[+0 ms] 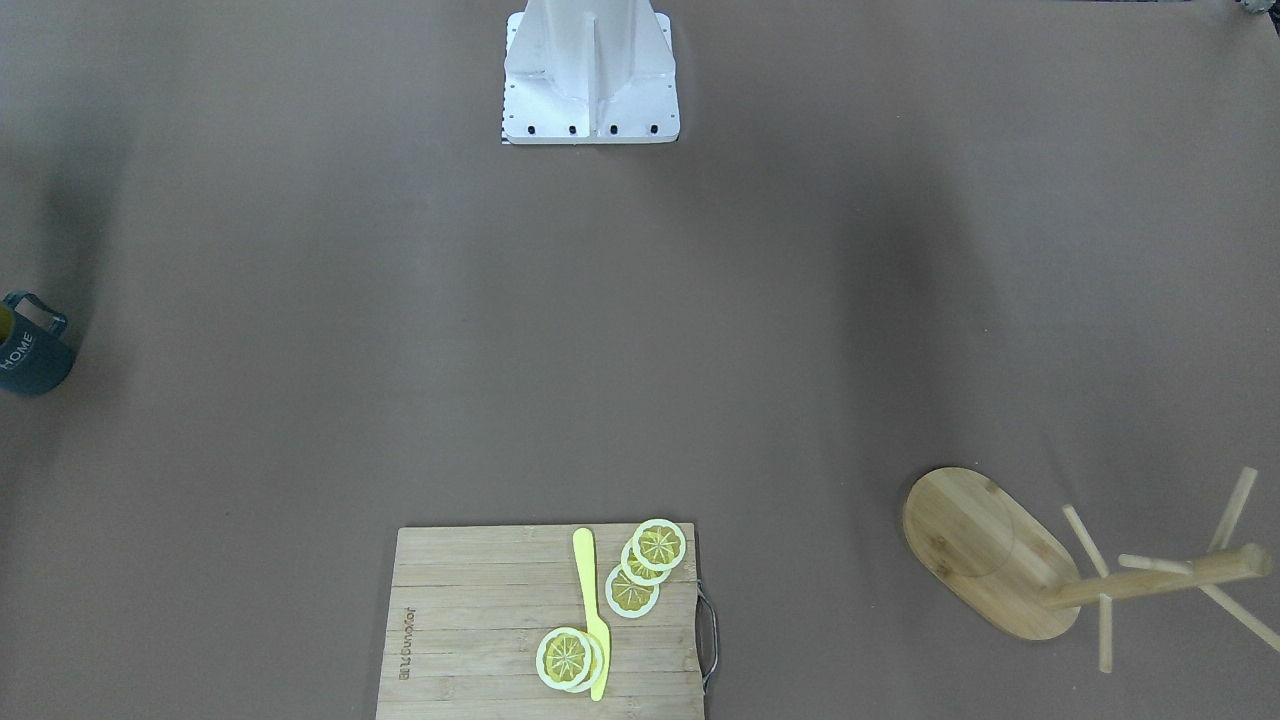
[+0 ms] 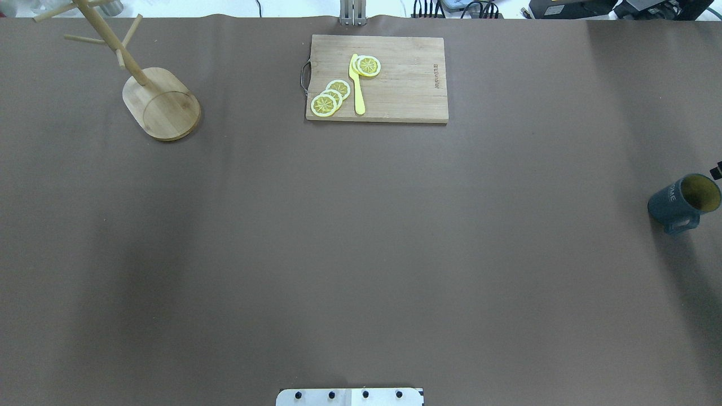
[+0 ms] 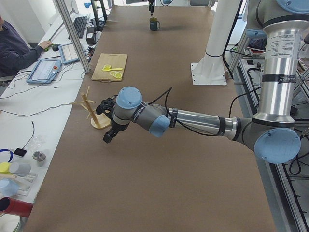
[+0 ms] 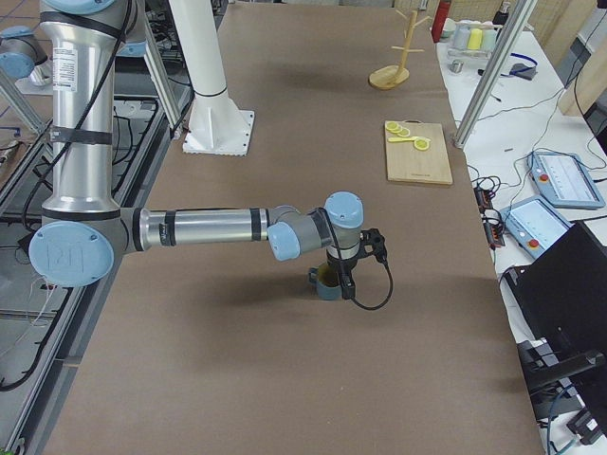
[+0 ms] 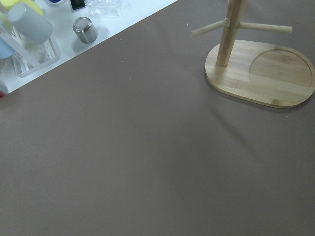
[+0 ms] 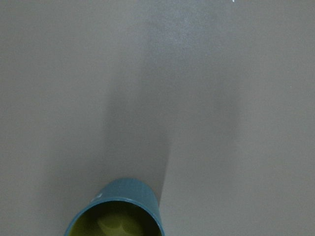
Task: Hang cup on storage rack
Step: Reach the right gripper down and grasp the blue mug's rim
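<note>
The dark teal cup (image 2: pixel 682 200) with a yellow inside and "HOME" lettering stands upright at the table's right edge. It also shows in the front view (image 1: pixel 30 350) and at the bottom of the right wrist view (image 6: pixel 118 211). The bamboo storage rack (image 2: pixel 163 104) stands at the far left, and its base shows in the left wrist view (image 5: pixel 261 73). My right gripper (image 4: pixel 346 282) hangs over the cup. My left gripper (image 3: pixel 108 135) hovers beside the rack (image 3: pixel 99 121). Neither wrist view shows fingers, so I cannot tell whether either gripper is open or shut.
A wooden cutting board (image 2: pixel 406 84) with lemon slices (image 2: pixel 330 97) and a yellow knife (image 2: pixel 357 84) lies at the far middle. The robot base (image 1: pixel 590 75) stands at the near edge. A steel can (image 5: pixel 84 29) and cups stand on a white side table beyond the rack.
</note>
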Tool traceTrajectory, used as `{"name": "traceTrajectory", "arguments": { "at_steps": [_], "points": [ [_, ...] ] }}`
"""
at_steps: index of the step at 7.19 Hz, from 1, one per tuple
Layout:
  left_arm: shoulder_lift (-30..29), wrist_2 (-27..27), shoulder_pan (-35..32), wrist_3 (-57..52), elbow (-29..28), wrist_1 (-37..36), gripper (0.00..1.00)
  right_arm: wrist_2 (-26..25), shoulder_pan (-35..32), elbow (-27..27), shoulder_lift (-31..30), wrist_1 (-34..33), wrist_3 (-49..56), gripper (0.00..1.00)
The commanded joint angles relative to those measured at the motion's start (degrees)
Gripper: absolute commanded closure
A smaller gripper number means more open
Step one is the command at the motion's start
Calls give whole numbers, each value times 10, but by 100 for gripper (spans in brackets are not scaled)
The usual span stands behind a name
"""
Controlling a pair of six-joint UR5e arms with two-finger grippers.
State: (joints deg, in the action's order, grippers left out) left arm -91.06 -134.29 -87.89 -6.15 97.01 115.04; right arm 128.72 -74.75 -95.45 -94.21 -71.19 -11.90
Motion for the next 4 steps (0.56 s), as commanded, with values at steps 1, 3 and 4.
{"name": "traceTrajectory", "arguments": {
  "at_steps": [1, 3, 4],
  "points": [
    [0, 0, 0, 0, 0, 0, 1, -2, 35, 8, -1, 21, -30, 0],
    [0, 0, 0, -1, -1, 0, 1, -4, 43, 8, -7, 22, -26, 0],
    [0, 0, 0, -1, -1, 0, 1, -4, 44, 8, -10, 22, -26, 0]
  ]
}}
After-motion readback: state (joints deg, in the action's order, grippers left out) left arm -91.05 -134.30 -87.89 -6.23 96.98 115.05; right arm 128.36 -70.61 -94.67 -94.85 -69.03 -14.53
